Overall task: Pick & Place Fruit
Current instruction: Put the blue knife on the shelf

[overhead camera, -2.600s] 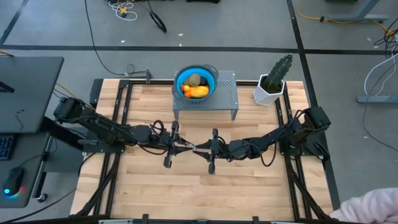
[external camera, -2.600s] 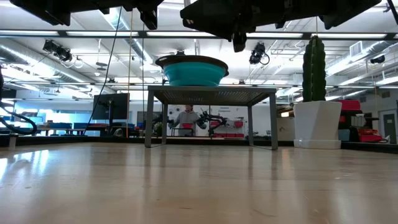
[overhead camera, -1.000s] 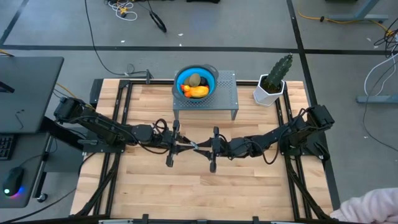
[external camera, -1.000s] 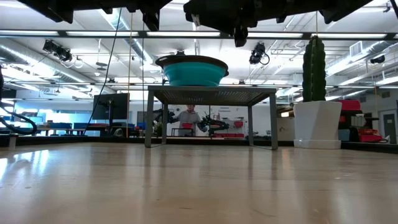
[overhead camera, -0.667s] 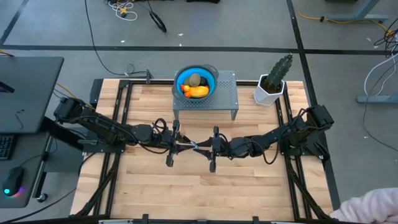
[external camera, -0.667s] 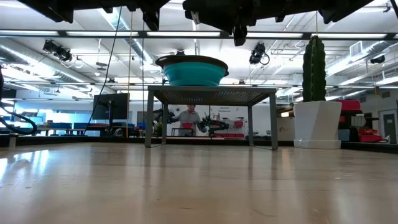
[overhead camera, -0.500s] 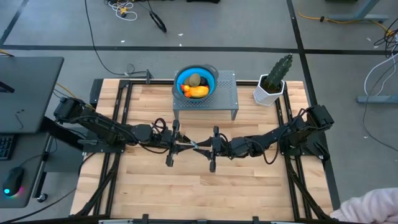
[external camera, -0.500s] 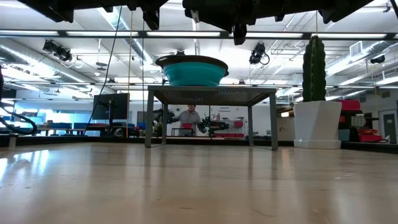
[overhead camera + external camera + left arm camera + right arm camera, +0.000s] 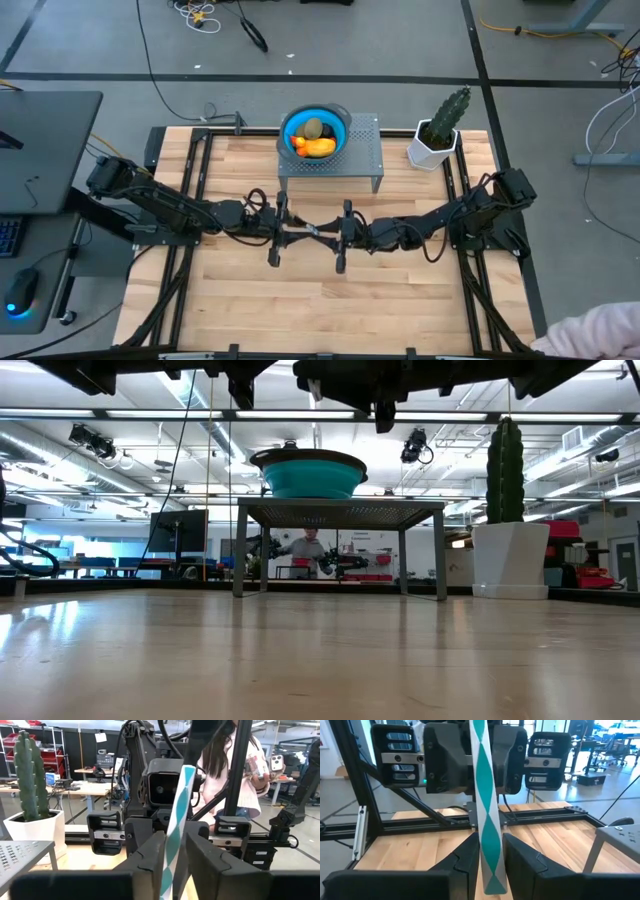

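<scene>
The fruit lies in a blue bowl (image 9: 314, 130) on a grey perforated stand (image 9: 365, 150): a yellow-orange oblong (image 9: 318, 147), an olive oval (image 9: 313, 127) and small orange-red balls (image 9: 299, 150). Over the table's middle my two grippers face each other, level. A slim white-and-teal striped stick (image 9: 485, 795) stands upright between them. My right gripper (image 9: 489, 837) is shut on it. My left gripper (image 9: 175, 840) has the stick (image 9: 177, 815) between its fingers, with a narrow dark gap beside it. My right gripper pinches the stick's two flat sides (image 9: 487, 845) between its two fingers, close to the stick's lower end. The fingers come level from the table's right and lie across the stick. The stick is lifted clear of the table and rises upright from my right gripper's fingers.
A green cactus in a white pot (image 9: 445, 118) stands at the back right, beside the stand. Bare wood lies in front of the arms (image 9: 310, 300). In the low view the bowl (image 9: 308, 473) sits on the stand above the table. A person's sleeve (image 9: 600, 335) shows at the near right corner.
</scene>
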`<action>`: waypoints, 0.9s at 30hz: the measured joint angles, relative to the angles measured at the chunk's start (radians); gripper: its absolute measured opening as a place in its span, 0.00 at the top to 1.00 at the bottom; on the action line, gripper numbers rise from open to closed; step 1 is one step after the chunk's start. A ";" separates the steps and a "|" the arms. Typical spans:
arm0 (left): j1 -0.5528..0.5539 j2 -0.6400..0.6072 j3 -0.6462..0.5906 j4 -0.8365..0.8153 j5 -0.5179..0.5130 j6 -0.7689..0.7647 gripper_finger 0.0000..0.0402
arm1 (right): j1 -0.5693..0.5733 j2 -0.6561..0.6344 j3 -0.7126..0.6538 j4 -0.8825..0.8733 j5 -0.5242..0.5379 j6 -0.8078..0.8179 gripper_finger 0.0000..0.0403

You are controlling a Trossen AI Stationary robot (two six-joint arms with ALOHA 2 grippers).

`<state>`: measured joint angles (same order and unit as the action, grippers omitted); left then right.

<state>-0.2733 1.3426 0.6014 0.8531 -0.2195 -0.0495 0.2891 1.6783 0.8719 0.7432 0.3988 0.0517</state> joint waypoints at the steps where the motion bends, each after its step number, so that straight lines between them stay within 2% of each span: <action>1: 0.000 0.000 0.000 0.002 0.000 0.000 0.76 | -0.002 0.000 0.000 0.001 0.000 0.000 0.78; 7: -0.001 0.000 0.000 0.007 0.000 0.002 0.64 | -0.011 0.000 0.000 0.003 -0.039 0.008 0.78; 11: -0.001 -0.001 0.000 0.008 -0.030 0.023 0.60 | -0.010 0.000 0.000 0.003 -0.003 0.012 0.79; 14: 0.000 -0.023 0.000 0.008 -0.079 0.036 0.59 | -0.010 0.000 0.000 0.003 0.018 0.012 0.80; 20: 0.000 -0.040 0.000 -0.011 -0.081 0.036 0.58 | -0.007 0.000 0.000 -0.014 0.027 0.001 0.83; 27: -0.001 -0.040 0.000 -0.087 -0.083 0.036 0.58 | -0.007 0.000 0.000 -0.117 0.009 0.004 0.84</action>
<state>-0.2744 1.3025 0.6014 0.7664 -0.3024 -0.0139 0.2821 1.6783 0.8719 0.6264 0.4081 0.0556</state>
